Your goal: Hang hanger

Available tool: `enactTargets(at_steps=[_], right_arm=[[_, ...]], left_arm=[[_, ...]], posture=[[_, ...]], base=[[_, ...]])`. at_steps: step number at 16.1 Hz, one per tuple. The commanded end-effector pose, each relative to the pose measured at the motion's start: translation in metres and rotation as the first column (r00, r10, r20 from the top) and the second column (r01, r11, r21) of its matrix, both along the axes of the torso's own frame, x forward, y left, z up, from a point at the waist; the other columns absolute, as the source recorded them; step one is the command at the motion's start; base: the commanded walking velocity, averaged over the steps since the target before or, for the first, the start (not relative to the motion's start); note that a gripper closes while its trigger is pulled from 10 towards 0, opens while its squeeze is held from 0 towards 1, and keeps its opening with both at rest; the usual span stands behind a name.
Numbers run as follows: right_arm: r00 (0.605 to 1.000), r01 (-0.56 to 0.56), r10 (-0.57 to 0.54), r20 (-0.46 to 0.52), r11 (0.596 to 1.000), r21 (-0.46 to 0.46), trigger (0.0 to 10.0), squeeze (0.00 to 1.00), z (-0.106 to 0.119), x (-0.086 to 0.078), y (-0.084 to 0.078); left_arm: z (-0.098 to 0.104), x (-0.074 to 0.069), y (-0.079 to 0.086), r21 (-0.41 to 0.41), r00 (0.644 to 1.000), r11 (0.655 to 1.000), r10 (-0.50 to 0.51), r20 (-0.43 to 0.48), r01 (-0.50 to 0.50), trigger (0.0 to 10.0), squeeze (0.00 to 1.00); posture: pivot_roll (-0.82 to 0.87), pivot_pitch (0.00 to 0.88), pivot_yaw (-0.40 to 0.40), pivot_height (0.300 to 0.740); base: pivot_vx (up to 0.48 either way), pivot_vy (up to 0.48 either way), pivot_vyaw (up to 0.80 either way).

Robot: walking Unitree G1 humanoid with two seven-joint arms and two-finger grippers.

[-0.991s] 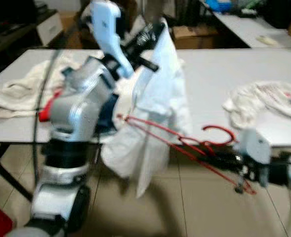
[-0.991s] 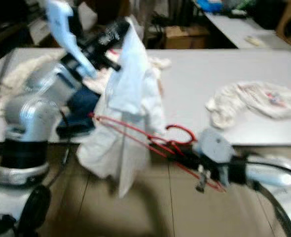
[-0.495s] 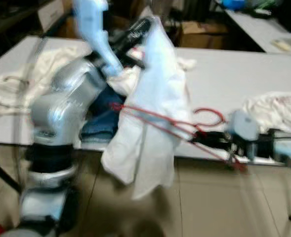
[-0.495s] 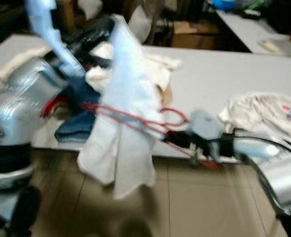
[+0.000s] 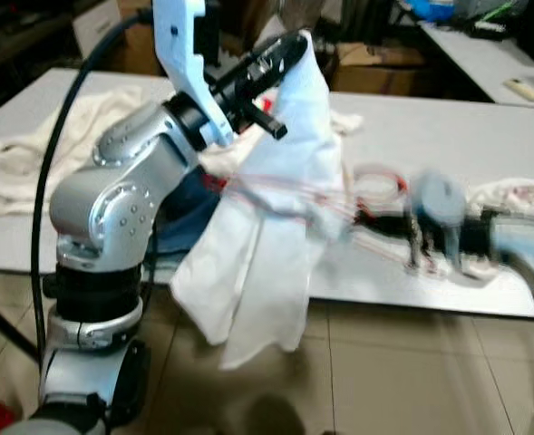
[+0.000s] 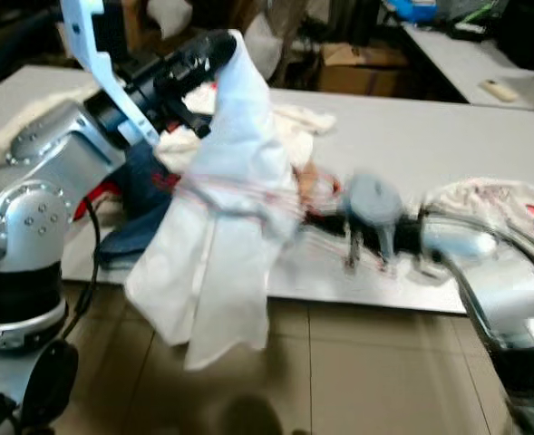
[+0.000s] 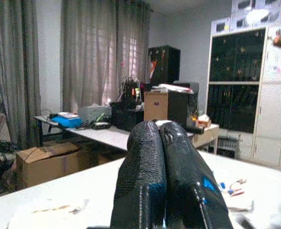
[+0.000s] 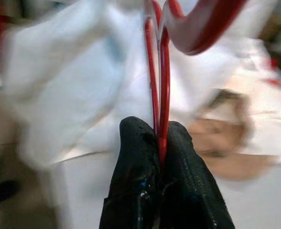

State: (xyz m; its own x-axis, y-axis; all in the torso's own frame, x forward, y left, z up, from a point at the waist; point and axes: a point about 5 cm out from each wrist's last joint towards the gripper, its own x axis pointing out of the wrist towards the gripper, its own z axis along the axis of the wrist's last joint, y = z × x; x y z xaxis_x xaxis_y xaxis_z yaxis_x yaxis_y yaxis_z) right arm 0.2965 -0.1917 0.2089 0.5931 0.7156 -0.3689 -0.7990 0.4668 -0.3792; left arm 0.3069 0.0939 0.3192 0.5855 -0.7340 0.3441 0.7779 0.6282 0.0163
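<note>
A cream cloth (image 5: 31,154) is lying at the white table's (image 5: 448,145) left edge; a printed garment (image 6: 498,201) is resting near its right edge.

- Red hanger (image 8: 158,71): wires blurred in the eye views; hook cut off by the frame edge beyond the right gripper (image 8: 160,138) fingertips.
- White garment (image 5: 280,208): top edge hidden between the left gripper (image 7: 161,138) fingers; folds smeared.
- Right forearm (image 5: 448,222): motion-blurred, outline unclear.
</note>
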Motion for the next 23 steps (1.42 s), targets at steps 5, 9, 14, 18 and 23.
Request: enactTargets(at_steps=[5,9,14,18,23], right_arm=[[0.652,0.355,-0.547,0.525,0.832,0.426,10.0,0.0,0.153,0.069,-0.041],[0.726,0.297,-0.381,0.573,0.925,0.238,10.0,0.0,0.116,0.083,-0.019],[0.935,0.229,-0.223,0.277,0.973,0.011,10.0,0.0,-0.006,0.073,-0.018],[0.991,0.134,-0.132,0.023,0.986,-0.099,10.0,0.0,-0.095,0.021,-0.021],[0.993,0.114,-0.113,0.022,0.993,-0.04,10.0,0.0,-0.095,0.003,-0.019]], left_arm=[[0.032,-0.006,0.009,-0.169,0.994,0.986,0.012,0.113,0.008,10.0,0.0],[0.038,-0.002,0.018,-0.235,0.991,0.971,0.073,0.113,-0.045,10.0,0.0],[-0.031,0.034,-0.004,0.05,0.975,0.978,0.205,-0.082,-0.202,10.0,0.0],[-0.131,0.059,-0.002,0.355,0.878,0.867,0.435,-0.201,-0.349,10.0,0.0],[-0.09,0.09,0.006,0.206,0.835,0.847,0.524,-0.169,-0.49,10.0,0.0]], posture=[[-0.05,0.0,-0.024,0.74],[-0.05,0.0,-0.025,0.74],[-0.05,0.0,-0.018,0.74],[-0.07,0.0,0.023,0.74],[-0.09,0.0,0.049,0.74]], base=[[0.0,0.0,0.0],[0.0,0.0,0.0],[0.0,0.0,0.0],[0.0,0.0,0.0],[0.0,0.0,0.0]])
